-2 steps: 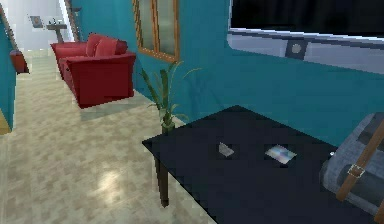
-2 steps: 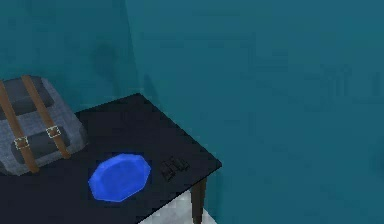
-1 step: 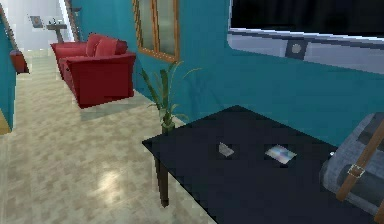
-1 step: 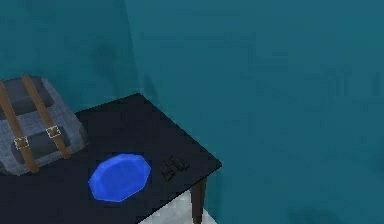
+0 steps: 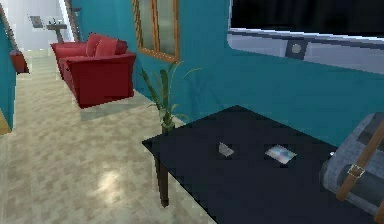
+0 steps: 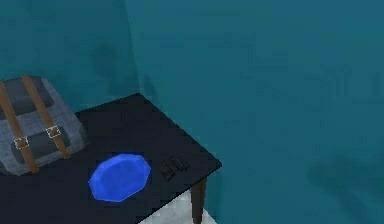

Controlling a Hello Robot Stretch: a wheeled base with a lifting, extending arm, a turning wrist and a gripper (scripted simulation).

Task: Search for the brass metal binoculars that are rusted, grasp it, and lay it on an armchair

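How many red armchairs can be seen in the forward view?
1. One red armchair stands beyond the potted plant, near the teal wall. More may be hidden.

Both cameras look out from the robot and away from it. No part of its own body can be seen, so no colours, shapes, cables or marks can be told.
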